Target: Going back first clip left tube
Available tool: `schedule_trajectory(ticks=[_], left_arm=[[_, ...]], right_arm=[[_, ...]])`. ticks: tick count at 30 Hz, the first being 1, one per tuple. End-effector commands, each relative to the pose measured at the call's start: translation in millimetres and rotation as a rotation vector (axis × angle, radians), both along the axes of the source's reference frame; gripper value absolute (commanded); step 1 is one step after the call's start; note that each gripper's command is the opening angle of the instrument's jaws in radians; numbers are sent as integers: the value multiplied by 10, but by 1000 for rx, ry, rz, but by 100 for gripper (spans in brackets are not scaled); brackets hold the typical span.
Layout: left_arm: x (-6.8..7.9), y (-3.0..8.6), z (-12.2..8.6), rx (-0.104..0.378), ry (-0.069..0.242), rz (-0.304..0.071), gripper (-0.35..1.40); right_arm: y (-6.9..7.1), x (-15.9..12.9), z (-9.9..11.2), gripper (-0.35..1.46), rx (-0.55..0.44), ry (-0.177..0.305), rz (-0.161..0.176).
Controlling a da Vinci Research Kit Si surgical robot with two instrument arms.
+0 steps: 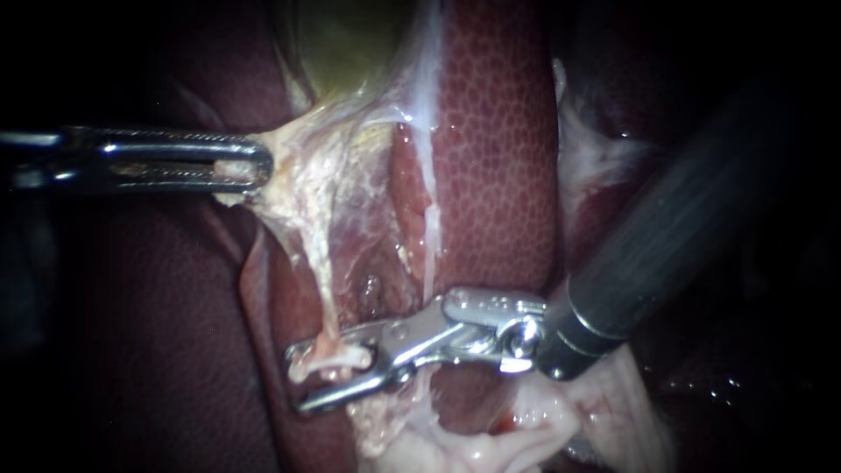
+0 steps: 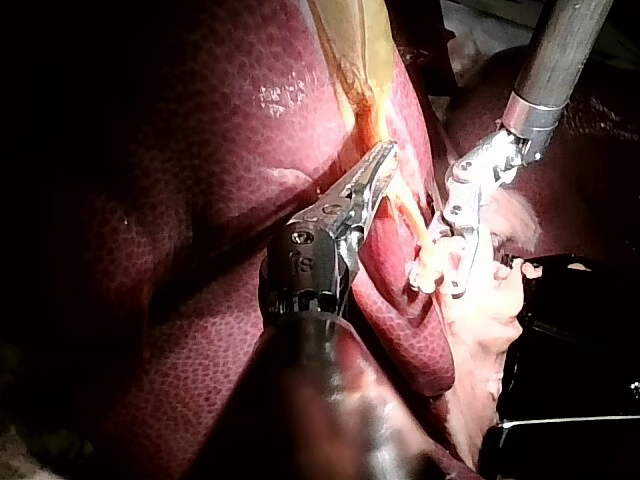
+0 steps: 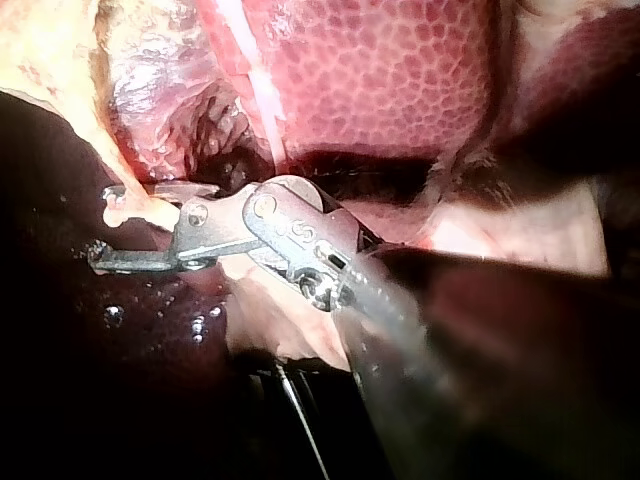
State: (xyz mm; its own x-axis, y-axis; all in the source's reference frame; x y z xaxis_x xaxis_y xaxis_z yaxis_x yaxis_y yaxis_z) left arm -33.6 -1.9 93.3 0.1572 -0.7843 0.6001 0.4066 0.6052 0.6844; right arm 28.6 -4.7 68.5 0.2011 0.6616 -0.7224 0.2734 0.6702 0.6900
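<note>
At the foot of the left tube, the right instrument had its jaws apart. The tube passed between them, and a pale crosswise piece, probably the clip, lay against the upper jaw. The left instrument was clamped on pale tissue below the gallbladder, drawing the tube taut beside the liver. Backing out well would mean holding the jaws wide and withdrawing straight along the shaft, so neither jaw snagged the clip or dragged the tube. The endoscope view showed the gap between the jaws side-on; the left wrist view showed the jaw tips reaching beyond the tube; the right wrist view showed the pale piece sitting near those tips
</note>
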Motion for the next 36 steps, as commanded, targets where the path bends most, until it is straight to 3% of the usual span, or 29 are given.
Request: schedule_trajectory(ticks=[1, 8, 15, 24, 29, 36], left_arm=[[0, 0, -1, -1, 1, 0, -35], [0, 0, -1, -1, 1, 0, -35], [2, -1, -2, -1, 1, 0, -35], [4, -1, -2, -1, 0, 2, -35], [4, -1, -1, -1, 0, 2, -35], [3, -1, 0, -1, 0, 1, -35]], right_arm=[[3, 1, 1, 60, -7, 3, 15], [27, -10, 7, 60, -52, 8, 35], [46, -40, 5, 60, -44, 4, 43], [75, -108, -25, 60, -86, 10, 61], [88, -154, -47, 60, -104, -21, 64], [97, -190, -80, 60, -140, -45, 62]])
